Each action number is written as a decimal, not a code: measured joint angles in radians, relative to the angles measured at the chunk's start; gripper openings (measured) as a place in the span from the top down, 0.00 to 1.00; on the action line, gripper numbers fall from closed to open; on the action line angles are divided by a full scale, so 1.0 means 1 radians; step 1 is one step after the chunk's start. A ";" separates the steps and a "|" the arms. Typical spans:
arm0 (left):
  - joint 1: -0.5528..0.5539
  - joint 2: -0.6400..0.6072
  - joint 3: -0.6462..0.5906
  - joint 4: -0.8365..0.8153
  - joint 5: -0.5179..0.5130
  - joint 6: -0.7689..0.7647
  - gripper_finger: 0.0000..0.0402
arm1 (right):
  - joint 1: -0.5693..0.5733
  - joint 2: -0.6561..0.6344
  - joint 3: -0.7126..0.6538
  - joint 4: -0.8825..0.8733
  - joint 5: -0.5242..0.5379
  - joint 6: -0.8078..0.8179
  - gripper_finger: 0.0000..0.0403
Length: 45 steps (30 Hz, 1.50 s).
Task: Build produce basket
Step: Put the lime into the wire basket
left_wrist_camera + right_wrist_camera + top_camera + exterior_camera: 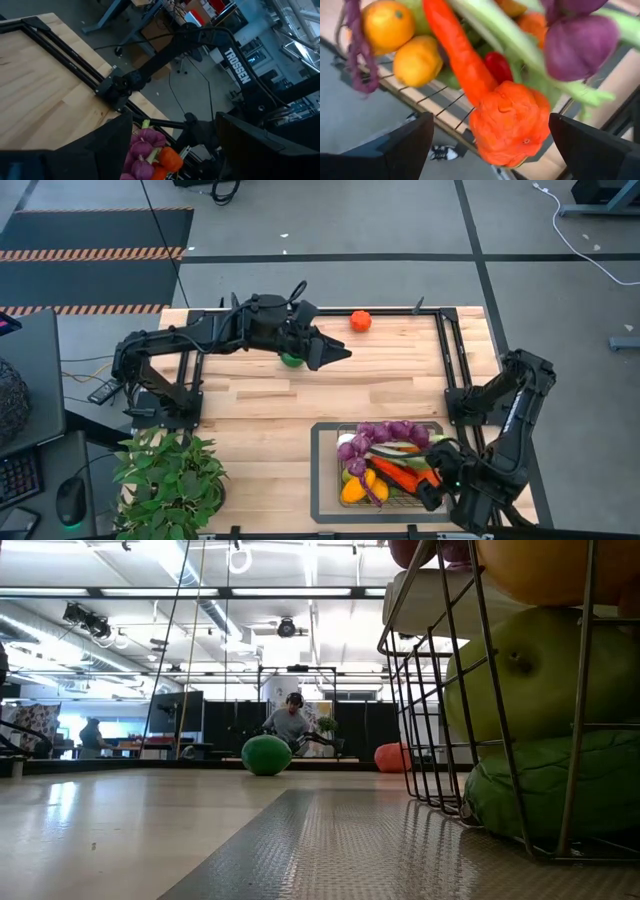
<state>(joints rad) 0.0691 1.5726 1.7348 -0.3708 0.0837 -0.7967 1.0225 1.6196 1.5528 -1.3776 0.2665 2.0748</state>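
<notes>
Basket [326, 472] full of produce [385, 460]. Right end effector [432, 485] spread, at basket's right edge. Left end effector [335, 354] spread, well apart, near green ball [290, 360].

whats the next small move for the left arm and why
Probably lower the left end effector onto the green round fruit beneath its wrist. That fruit and the orange tomato are the only produce outside the basket, which is already piled with produce. The right end effector sits at the basket's corner.
</notes>
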 joint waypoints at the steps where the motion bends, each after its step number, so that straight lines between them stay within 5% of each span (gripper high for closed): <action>1: 0.002 0.000 0.000 0.000 0.006 0.002 0.28 | -0.004 0.000 0.000 -0.013 0.001 0.000 0.01; 10: 0.009 0.000 0.000 -0.043 0.032 0.058 0.28 | -0.057 -0.004 0.005 -0.034 -0.006 -0.003 0.01; 18: 0.079 0.000 -0.001 -0.287 -0.061 0.024 0.28 | -0.136 -0.067 0.057 -0.075 0.091 -0.045 0.01; 30: 0.098 0.025 0.001 -0.716 -0.112 0.033 0.28 | -0.332 -0.191 0.084 -0.080 0.265 -0.395 0.02; 36: 0.099 0.083 -0.032 -0.927 -0.172 0.315 0.28 | -0.478 -0.224 0.084 -0.014 0.271 -0.681 0.02; 45: 0.187 0.186 -0.158 -0.922 -0.262 0.876 0.28 | -0.637 -0.257 0.084 0.060 0.215 -0.885 0.02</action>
<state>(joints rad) 0.2562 1.7583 1.5766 -1.2930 -0.1783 0.0789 0.3851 1.3623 1.6368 -1.3176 0.4812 1.1903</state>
